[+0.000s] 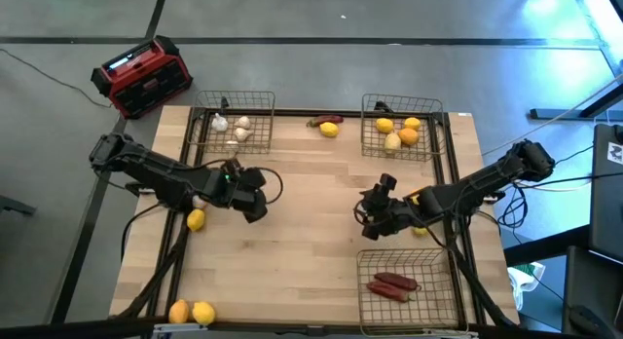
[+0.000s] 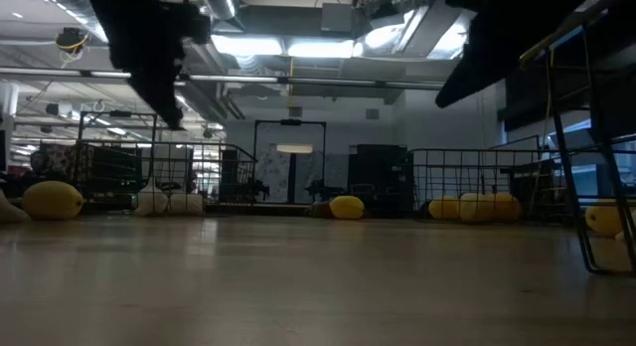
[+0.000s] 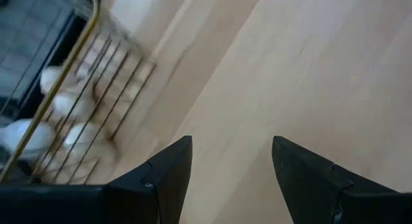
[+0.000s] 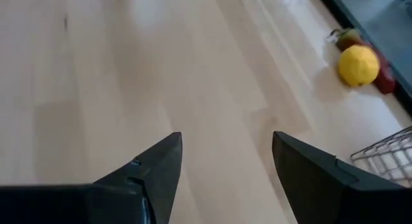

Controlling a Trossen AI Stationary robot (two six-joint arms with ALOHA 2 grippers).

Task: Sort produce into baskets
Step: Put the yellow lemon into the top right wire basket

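High view: both arms hang over the bare middle of the wooden table (image 1: 292, 251), and neither carries anything. The left gripper (image 1: 255, 205) sits near a loose yellow fruit (image 1: 197, 219) at the left edge; the right gripper (image 1: 378, 220) is inboard of the pepper basket (image 1: 407, 281), which holds the long dark red pieces (image 1: 393, 284). The bulb basket (image 1: 234, 125) holds the whitish bulbs (image 1: 239, 131), and the fruit basket (image 1: 401, 127) holds yellow and orange fruits. Unsorted pieces remain: a yellow fruit beside a red pepper (image 1: 329, 125) between the two far baskets, and two fruits (image 1: 191, 313) at the near-left corner. The step in hand appears to be choosing the next pick. To do it well, assign each arm the loose piece nearest it, descend with the fingers straddling the fruit, and close only once it is centred, since round fruit is likely to roll. Both wrist views show what the overhead cannot: each arm's fingers spread apart with bare wood between them. Right wrist view shows the far fruit (image 4: 358, 64) touching the pepper.
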